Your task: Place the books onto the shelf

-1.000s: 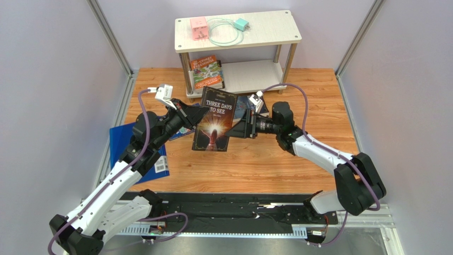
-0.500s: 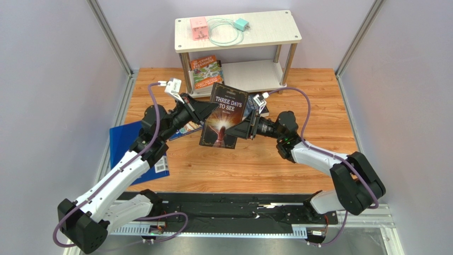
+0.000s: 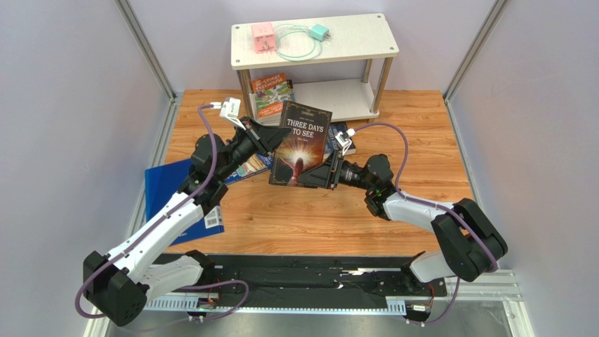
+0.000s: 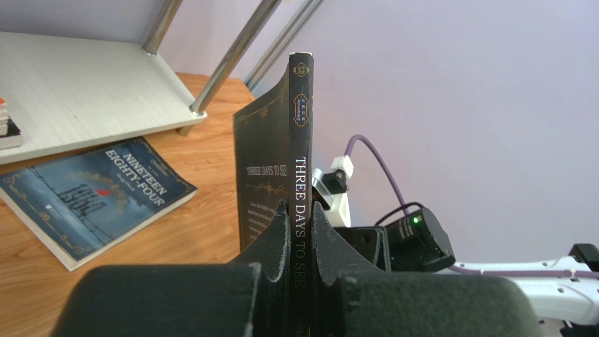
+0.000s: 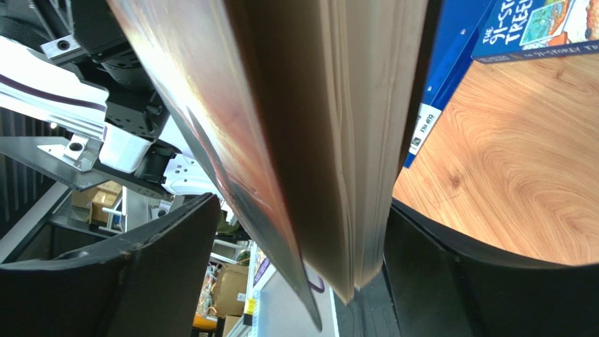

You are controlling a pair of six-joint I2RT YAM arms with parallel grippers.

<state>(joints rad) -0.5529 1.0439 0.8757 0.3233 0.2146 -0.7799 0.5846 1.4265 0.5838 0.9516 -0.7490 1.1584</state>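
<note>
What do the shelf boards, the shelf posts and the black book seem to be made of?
Shelf boards: probably laminated wood board, matte, with pale printed-looking grain. Shelf posts: likely polished metal; they shine and mirror the surroundings. Black book: paper with a slightly glossy card cover; page edges show in the right wrist view.

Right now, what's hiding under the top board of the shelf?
An orange-covered book lies on the lower board. The top board covers the back, so more could hide there.
</note>
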